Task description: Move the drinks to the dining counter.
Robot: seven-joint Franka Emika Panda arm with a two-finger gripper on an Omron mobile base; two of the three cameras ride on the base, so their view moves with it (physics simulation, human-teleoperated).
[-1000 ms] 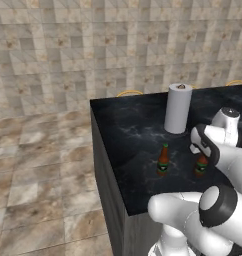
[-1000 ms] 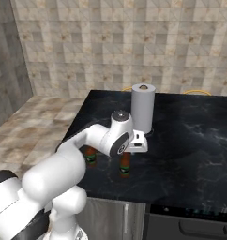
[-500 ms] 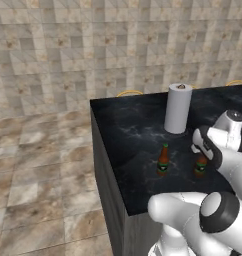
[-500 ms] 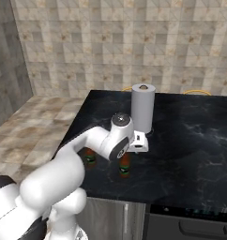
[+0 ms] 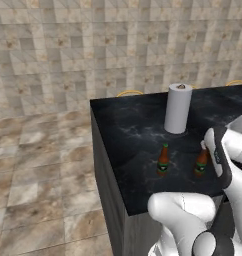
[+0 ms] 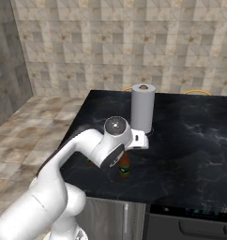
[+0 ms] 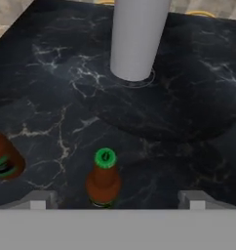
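The pincer (image 7: 117, 199) has spread wide, released, one bottle (image 7: 104, 178) upright between its tips.

black white-veined marble dining counter (image 5: 128, 125); two brown green-capped bottles (image 5: 163, 161) (image 5: 201, 163) standing upright near front edge; white paper-towel roll (image 5: 178, 108) upright behind them
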